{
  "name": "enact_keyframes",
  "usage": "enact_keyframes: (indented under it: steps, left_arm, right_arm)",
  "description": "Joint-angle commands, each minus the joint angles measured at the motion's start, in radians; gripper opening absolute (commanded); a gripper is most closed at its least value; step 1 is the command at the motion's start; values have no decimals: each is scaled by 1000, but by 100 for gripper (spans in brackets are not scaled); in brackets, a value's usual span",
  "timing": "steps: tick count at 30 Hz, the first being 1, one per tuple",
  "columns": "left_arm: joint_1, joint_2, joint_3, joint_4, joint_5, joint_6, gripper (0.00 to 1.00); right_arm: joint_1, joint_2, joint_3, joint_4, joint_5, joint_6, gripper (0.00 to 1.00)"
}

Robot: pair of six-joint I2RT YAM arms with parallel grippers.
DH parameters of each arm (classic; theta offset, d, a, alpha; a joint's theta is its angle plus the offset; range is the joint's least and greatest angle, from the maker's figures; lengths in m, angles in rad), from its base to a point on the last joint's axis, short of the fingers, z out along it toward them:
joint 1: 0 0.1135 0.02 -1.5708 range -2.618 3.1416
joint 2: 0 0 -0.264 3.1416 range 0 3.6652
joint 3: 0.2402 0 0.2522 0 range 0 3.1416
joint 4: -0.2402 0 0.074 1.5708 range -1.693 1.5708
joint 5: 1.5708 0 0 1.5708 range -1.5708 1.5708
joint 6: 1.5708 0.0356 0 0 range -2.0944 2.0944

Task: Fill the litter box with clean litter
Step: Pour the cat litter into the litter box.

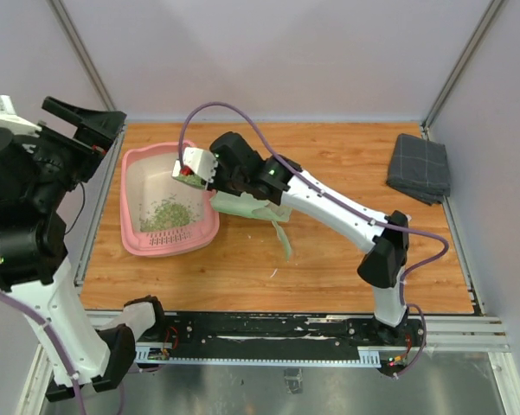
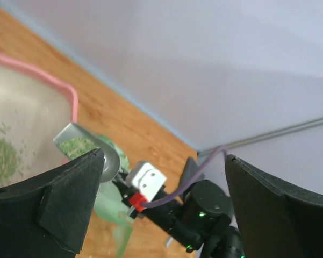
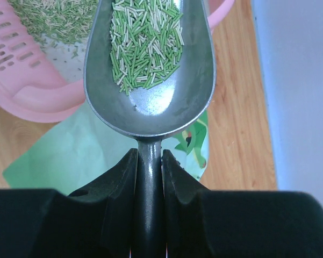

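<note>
Nearest to us stands the left arm, raised high at the left edge of the table (image 1: 329,259). Its left gripper (image 2: 164,161) hangs in the air to the left of the litter box (image 1: 169,245), jaws spread wide with nothing between them. The litter box sits on the far left part of the wooden table, its long side running near to far. Inside it, a loose scatter of the clean litter (image 1: 164,214) lies toward the near end, against the slotted near wall; the far part of the pale floor is mostly bare.

The right arm reaches across from the near right toward the box. The right gripper (image 3: 149,156) is clamped narrowly on the handle of a grey metal scoop (image 3: 150,102), one finger on each side of it. The scoop's bowl carries a small heap of green and pale granules in its front half and hovers over the right rim of the box, toward its far end. Whether it touches the rim, we cannot tell.

A light green bag (image 1: 242,206) lies flat just right of the box, beneath the right wrist. A folded grey cloth (image 1: 420,167) rests at the far right corner, well apart from the rest.
</note>
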Motion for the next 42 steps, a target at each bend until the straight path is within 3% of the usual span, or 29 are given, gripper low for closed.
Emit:
enact_keyframes:
  steps: [1, 5, 14, 23, 34, 39, 42]
  left_arm:
    - [5, -6, 133, -39, -169, 61, 99]
    - [-6, -54, 106, -2, -238, 100, 99]
    - [-66, -111, -58, 2, -243, 114, 99]
    - [-163, -138, -72, 0, -324, 165, 99]
    - [-202, -192, -134, -3, -385, 210, 99]
    - [-204, -197, -171, -4, -374, 215, 99]
    - [-204, -210, -211, -2, -385, 211, 99]
  right_arm:
    - [45, 66, 94, 0, 126, -167, 1]
    - [90, 156, 109, 50, 266, -362, 1]
    - [179, 297, 42, 347, 545, -865, 1]
    - [188, 298, -170, 765, 638, -1294, 1]
    - [192, 272, -269, 941, 564, -1452, 1]
    - [193, 262, -304, 983, 575, -1429, 1]
    - [199, 241, -264, 896, 579, -1310, 1]
